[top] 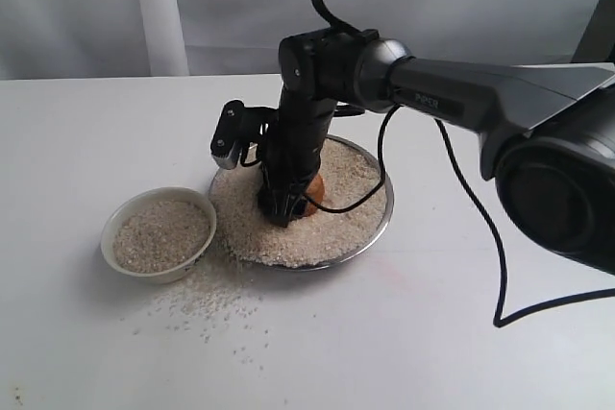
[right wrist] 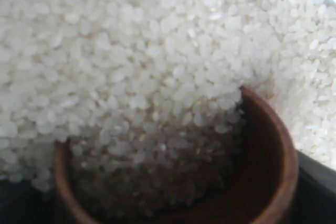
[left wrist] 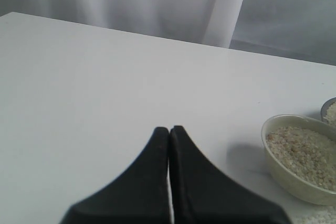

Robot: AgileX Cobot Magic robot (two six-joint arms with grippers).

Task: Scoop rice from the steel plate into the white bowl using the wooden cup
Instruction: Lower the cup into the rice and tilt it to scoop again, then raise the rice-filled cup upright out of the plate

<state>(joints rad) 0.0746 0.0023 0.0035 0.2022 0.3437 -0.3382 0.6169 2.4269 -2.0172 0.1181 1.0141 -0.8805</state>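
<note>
White tabletop [top: 432,352]: right gripper [top: 293,206] grips the glossy reddish-brown wooden cup [right wrist: 268,156] sunk in pale rice [right wrist: 131,51]; left gripper [left wrist: 169,135] pinched closed.

The rice [right wrist: 157,51] was pale off-white, and beige in the shade inside the wooden cup [right wrist: 270,150]. The cup, between the fingers of the black right gripper [top: 287,212], was glossy reddish-brown. Under the gripper the steel plate [top: 388,210] was shiny silver. Beside it, the white bowl [top: 163,277] was cream and the table [top: 432,333] plain white.
</note>
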